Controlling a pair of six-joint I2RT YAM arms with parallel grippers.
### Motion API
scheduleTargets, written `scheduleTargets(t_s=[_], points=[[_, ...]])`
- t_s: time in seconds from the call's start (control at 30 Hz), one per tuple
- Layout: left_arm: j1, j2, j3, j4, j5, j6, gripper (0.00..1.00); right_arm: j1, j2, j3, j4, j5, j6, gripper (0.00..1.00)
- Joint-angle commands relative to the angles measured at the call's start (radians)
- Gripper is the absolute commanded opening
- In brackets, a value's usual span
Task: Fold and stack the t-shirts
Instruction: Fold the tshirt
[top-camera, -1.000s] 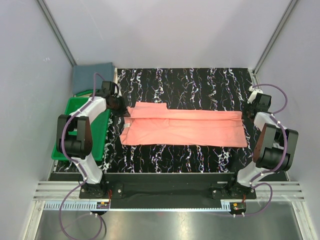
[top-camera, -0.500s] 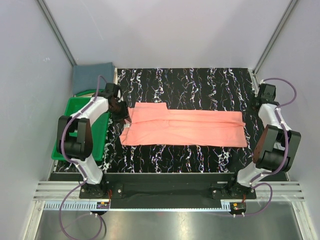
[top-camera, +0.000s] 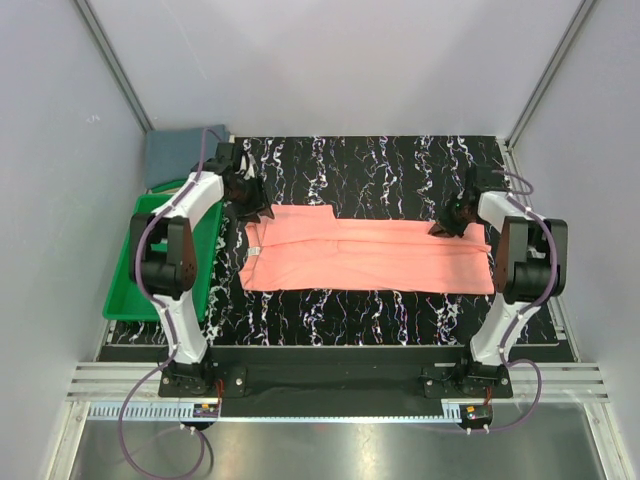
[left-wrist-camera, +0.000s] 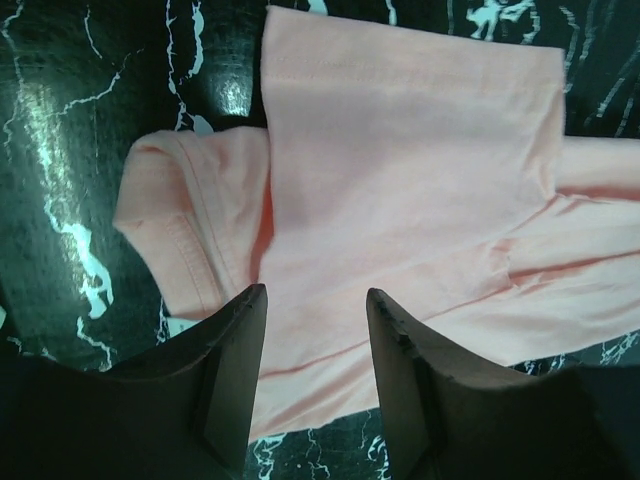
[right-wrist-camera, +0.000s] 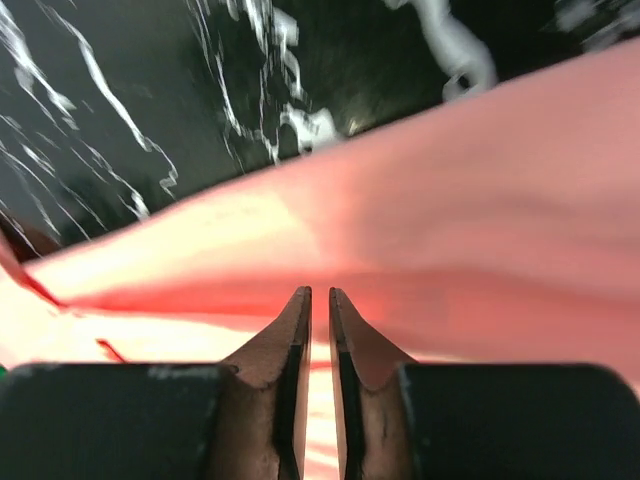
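The salmon-pink t-shirt (top-camera: 370, 255) lies as a long folded strip across the black marbled table, with its white neck label (top-camera: 256, 249) at the left end. My left gripper (top-camera: 255, 203) hovers open over the shirt's back-left corner. In the left wrist view the left gripper (left-wrist-camera: 315, 310) holds nothing, and the sleeve and body (left-wrist-camera: 400, 150) lie flat below it. My right gripper (top-camera: 440, 227) is down at the shirt's back-right edge. Close up, the right gripper (right-wrist-camera: 320, 295) has its jaws a thin slit apart over the pink cloth (right-wrist-camera: 480, 180); whether it pinches cloth I cannot tell. The blue-grey t-shirt (top-camera: 180, 155) lies folded at the back left.
A green plastic tray (top-camera: 130, 270) sits on the table's left side, next to the left arm. Grey walls enclose the table (top-camera: 380, 165) at the back and on both sides. The blue-grey shirt rests just behind the tray.
The left gripper has opened and shifted back to the shirt's back-left corner. The right arm has swung in from the table's right edge onto the shirt's back-right edge.
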Motion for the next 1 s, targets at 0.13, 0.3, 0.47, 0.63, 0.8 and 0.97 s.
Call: scheduleTargets(t_s=[0.13,0.3,0.47,0.63,0.8,0.97], points=[[-0.004,0.131,0.147,0.0,0.069,0.02,0.49,0.055,0.041,0.051,-0.025,-0.116,-0.029,0.21],[-0.005,0.222,0.25,0.016,0.101,0.076,0.53,0.104,0.075,0.14,0.012,-0.192,-0.059,0.31],[-0.004,0.314,0.339,0.011,0.092,0.077,0.53,0.211,0.162,0.275,0.038,-0.202,-0.042,0.34],[-0.004,0.372,0.384,0.003,0.027,0.071,0.53,0.241,0.2,0.335,0.041,-0.212,-0.007,0.34],[-0.002,0.433,0.43,0.003,0.039,0.08,0.52,0.259,0.21,0.338,0.042,-0.211,-0.023,0.35],[-0.004,0.46,0.443,0.003,0.063,0.086,0.48,0.271,0.246,0.349,0.064,-0.222,-0.025,0.35]])
